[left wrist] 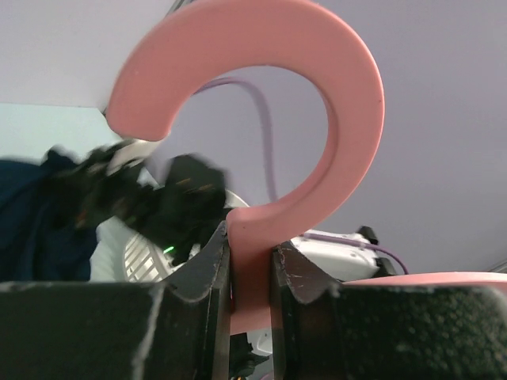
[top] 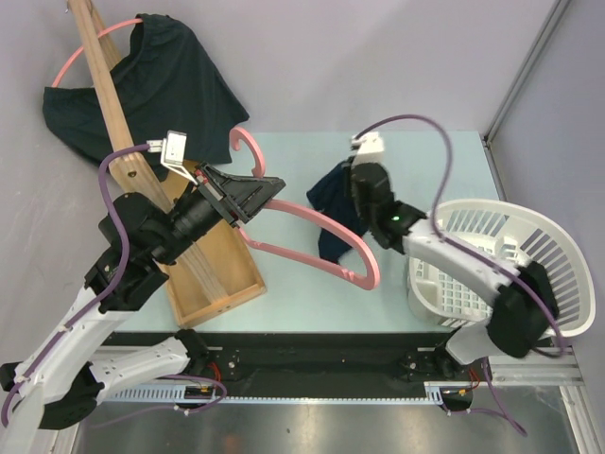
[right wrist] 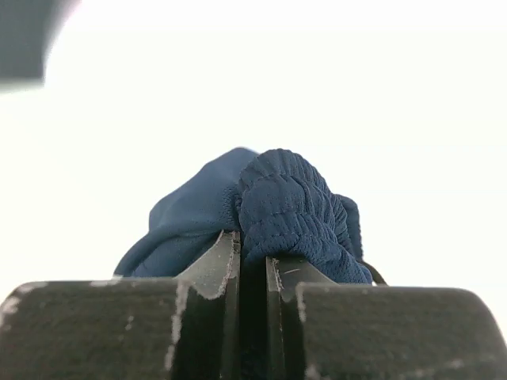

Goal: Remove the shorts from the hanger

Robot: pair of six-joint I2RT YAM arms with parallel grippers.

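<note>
A pink hanger (top: 317, 248) is held up over the table. My left gripper (top: 269, 191) is shut on its neck just below the hook (left wrist: 261, 87). The navy shorts (top: 331, 203) hang bunched from my right gripper, off the hanger. My right gripper (top: 361, 200) is shut on their waistband (right wrist: 289, 210), which bulges over the fingertips (right wrist: 222, 261). The blackish dark green shorts (top: 151, 85) hang on a second pink hanger (top: 80, 57) at the back left, away from both grippers.
A long wooden box (top: 189, 260) leans from the back left down to the table's front left. A white laundry basket (top: 515, 274) stands at the right, under my right arm. A grey wall runs behind the table (top: 454, 161).
</note>
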